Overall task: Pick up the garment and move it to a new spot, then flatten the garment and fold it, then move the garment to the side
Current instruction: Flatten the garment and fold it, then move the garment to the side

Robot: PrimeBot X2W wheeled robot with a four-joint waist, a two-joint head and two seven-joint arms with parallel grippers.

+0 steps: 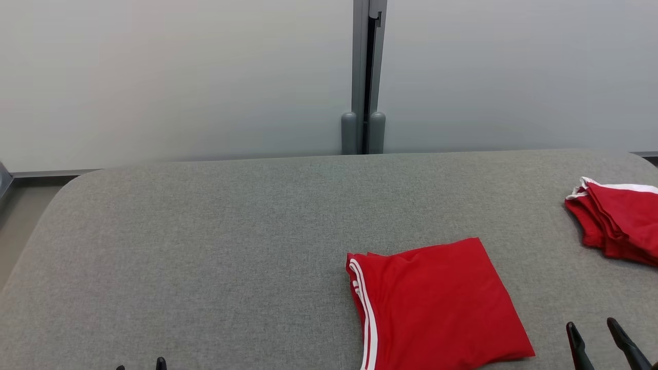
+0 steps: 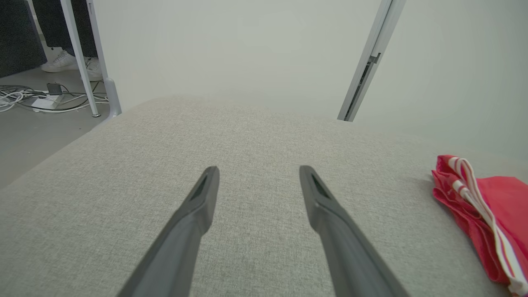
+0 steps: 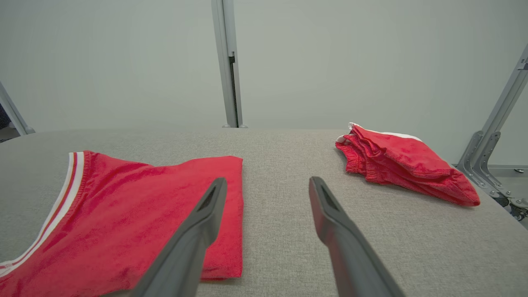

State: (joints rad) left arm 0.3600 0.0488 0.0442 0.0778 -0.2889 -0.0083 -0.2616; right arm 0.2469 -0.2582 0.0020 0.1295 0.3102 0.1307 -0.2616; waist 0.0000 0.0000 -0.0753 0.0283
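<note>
A red garment [image 1: 437,303] with white stripes along its left edge lies folded flat on the grey padded table [image 1: 231,231], right of centre near the front. The right wrist view has the same garment [image 3: 123,218] at the left, and the left wrist view catches its striped edge [image 2: 482,214] at the far right. My right gripper [image 1: 591,329] stands open just right of the garment's front corner, nothing between its fingers [image 3: 206,206]. At the bottom left edge, my left gripper [image 1: 140,366] shows only its tips; its fingers [image 2: 202,198] are spread over bare table, open and empty.
A second folded red garment [image 1: 617,221] lies at the table's right edge, also seen as a red pile [image 3: 404,163] in the right wrist view. A grey post [image 1: 366,77] stands behind the table. A metal bracket [image 3: 491,156] sits off the right end. Cables and a person's shoes [image 2: 70,62] lie on the floor at left.
</note>
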